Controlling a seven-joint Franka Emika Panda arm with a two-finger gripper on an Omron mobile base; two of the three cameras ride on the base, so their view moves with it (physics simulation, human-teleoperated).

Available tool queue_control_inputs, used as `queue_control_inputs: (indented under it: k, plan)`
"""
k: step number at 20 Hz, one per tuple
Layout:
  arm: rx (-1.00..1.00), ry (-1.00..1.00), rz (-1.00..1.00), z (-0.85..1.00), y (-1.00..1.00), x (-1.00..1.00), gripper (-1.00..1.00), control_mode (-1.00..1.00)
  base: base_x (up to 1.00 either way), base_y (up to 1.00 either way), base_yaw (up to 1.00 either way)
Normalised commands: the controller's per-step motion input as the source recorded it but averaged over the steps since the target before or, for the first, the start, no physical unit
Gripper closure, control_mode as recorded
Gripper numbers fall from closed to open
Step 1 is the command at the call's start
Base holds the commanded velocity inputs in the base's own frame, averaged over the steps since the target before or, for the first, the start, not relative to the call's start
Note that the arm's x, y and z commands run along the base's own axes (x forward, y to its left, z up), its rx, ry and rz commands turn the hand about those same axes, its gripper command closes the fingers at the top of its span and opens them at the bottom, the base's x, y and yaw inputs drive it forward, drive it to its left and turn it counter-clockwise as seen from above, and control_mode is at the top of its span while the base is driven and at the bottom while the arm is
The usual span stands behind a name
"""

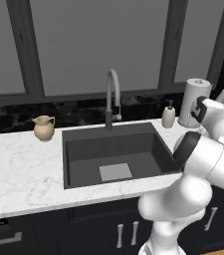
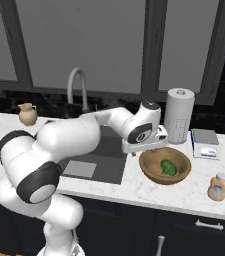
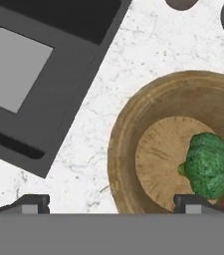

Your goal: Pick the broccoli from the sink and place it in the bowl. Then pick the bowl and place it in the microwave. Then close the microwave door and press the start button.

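Green broccoli (image 2: 168, 167) sits inside the brown wooden bowl (image 2: 149, 170), at the right of the right base view. The gripper (image 3: 111, 203) hangs above — fingers spread wide, holding nothing.

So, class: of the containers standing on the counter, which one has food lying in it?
The wooden bowl right of the sink: a broccoli floret lies inside. The beige jug and orange bottle show no such contents.
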Motion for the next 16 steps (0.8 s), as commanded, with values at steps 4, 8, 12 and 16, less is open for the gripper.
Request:
queue_control_inputs:
  k: [4,8,12,16]
  plan:
    - [-0.06,0.13,-0.07,0.00,0.16,0.05,-1.00,-1.00,0.00,0.00,0.00]
    - [-0.01,0.03,0.00,0.00,0.00,0.11,-1.00,-1.00,0.00,0.00,0.00]
    - [0.00,0.00,0.00,-0.01,0.00,0.24,-1.00,-1.00,0.00,0.00,0.00]
    - [0.00,0.00,0.00,-0.07,0.00,0.34,-1.00,-1.00,0.00,0.00,0.00]
